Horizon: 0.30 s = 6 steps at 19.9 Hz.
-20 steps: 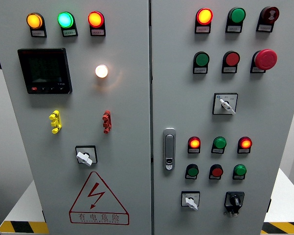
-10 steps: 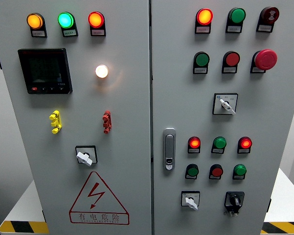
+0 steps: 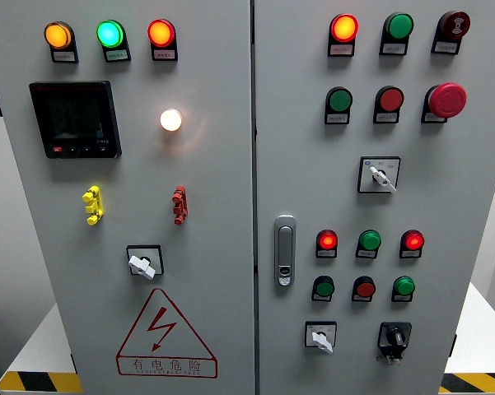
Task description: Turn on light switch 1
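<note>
Squarely faced from the head view, a grey control cabinet (image 3: 214, 164) is seen with its two doors closed, its controls grouped in rows so that each lamp sits above its own label. On the left door a white bulb (image 3: 170, 120) is lit beside a dark display (image 3: 74, 118), with a yellow toggle (image 3: 91, 204) and a red toggle (image 3: 179, 204) set below it, and a rotary selector (image 3: 143, 262) lower still. Which control is meant by light switch 1 cannot be settled, as the labels are too small to be read. Neither robot hand is shown, so no opening or grip can be reported. The cabinet's top and base are cut off by the frame, and a warning triangle (image 3: 165, 333) is carried near the bottom
</note>
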Motion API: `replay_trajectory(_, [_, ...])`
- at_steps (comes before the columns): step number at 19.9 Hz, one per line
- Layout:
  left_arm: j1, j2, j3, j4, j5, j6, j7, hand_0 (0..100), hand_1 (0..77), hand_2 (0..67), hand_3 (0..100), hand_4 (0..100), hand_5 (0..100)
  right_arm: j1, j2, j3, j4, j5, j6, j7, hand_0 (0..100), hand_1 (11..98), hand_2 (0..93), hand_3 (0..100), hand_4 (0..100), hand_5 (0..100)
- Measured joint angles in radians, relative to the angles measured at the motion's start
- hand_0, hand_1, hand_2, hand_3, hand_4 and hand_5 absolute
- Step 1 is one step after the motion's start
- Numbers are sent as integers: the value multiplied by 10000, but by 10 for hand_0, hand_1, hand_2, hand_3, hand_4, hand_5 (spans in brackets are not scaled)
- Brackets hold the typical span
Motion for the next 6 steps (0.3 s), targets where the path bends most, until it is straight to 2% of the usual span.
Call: replay_trajectory(6, [12,-179,242,0,-37,60,219,0,23,0,0,0,34,0,-4,2,-7,0,0,0,0,197,0,196,193,106])
